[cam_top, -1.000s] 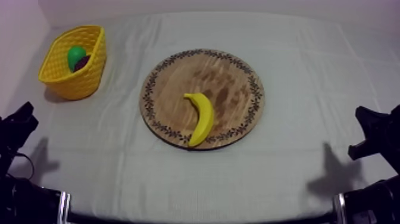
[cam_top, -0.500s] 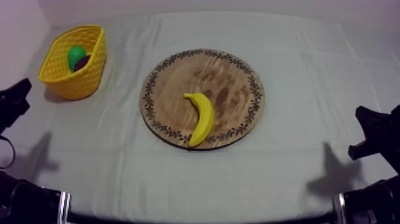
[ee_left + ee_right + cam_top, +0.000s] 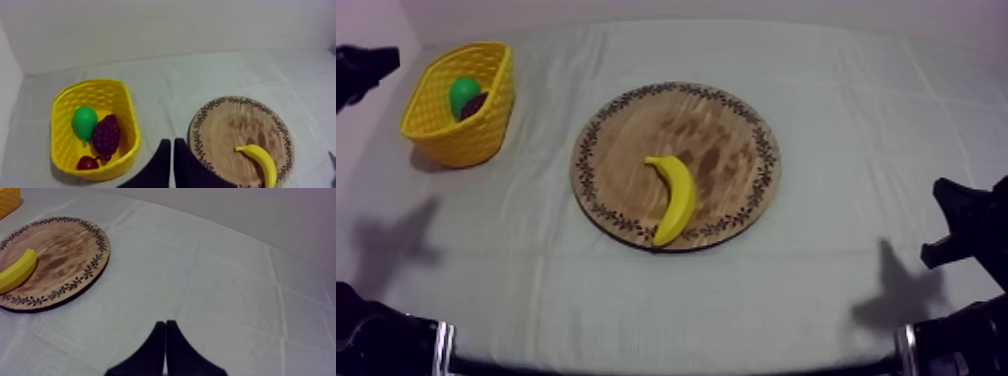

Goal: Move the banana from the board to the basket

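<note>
The banana lies untouched on the wooden board, toward its near rim. Your left gripper, fingers pressed together on nothing, has climbed from the table's lower left to beside the yellow basket, so you're starting the reach. Your right gripper sits clenched, empty.

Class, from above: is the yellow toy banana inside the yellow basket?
No, the yellow toy banana lies on the round wooden board with its patterned rim.

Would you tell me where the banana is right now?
In the top view the banana lies on the board, toward its near rim, well right of the basket.
</note>
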### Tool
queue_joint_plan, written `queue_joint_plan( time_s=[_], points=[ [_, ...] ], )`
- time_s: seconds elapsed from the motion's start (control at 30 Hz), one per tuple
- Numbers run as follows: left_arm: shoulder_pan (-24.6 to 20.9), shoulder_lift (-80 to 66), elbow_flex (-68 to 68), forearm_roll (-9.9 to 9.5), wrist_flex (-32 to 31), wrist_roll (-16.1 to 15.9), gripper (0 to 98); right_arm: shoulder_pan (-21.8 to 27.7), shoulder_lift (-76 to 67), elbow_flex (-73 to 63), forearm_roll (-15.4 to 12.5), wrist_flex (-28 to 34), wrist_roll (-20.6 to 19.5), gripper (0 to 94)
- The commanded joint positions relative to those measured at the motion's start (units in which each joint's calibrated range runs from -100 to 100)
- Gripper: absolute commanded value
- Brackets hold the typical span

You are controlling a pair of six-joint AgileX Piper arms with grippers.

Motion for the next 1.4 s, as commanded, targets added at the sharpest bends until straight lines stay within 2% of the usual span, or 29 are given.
queue_joint_plan(
  time_s=[0.0,0.17,0.37,0.53,0.7,0.87,0.97,1.2,1.37],
  points=[
    [1.67,7.07,-9.61,-0.10,4.75,0.36,0.0,-0.05,0.00,-0.03,0.01,0.02,-0.02,0.3],
    [5.60,14.76,-15.95,-0.64,10.13,2.12,0.0,-0.06,0.00,-0.03,0.01,0.02,-0.02,0.3],
    [11.57,23.18,-20.06,-2.29,12.46,5.87,0.3,-0.06,0.00,-0.03,0.01,0.02,-0.02,0.3],
    [15.38,30.87,-24.20,-2.80,15.84,8.62,1.0,-0.06,0.00,-0.03,0.01,0.02,-0.02,0.3],
    [18.35,39.29,-28.31,-1.67,18.80,10.66,1.3,-0.06,0.00,-0.03,0.01,0.02,-0.02,0.3],
    [20.51,46.53,-30.72,-0.08,18.04,13.21,6.4,-0.06,0.00,-0.03,0.01,0.02,-0.02,0.3],
    [21.30,49.97,-32.05,0.74,17.43,14.51,19.2,-0.06,0.00,-0.03,0.01,0.02,-0.02,0.3],
    [21.83,56.07,-36.05,2.83,18.03,16.10,65.5,-0.06,0.00,-0.03,0.01,0.02,-0.03,0.3],
    [21.18,60.24,-39.23,4.84,19.14,16.69,86.4,-0.06,0.00,-0.03,0.01,0.02,-0.02,0.3]
  ],
)
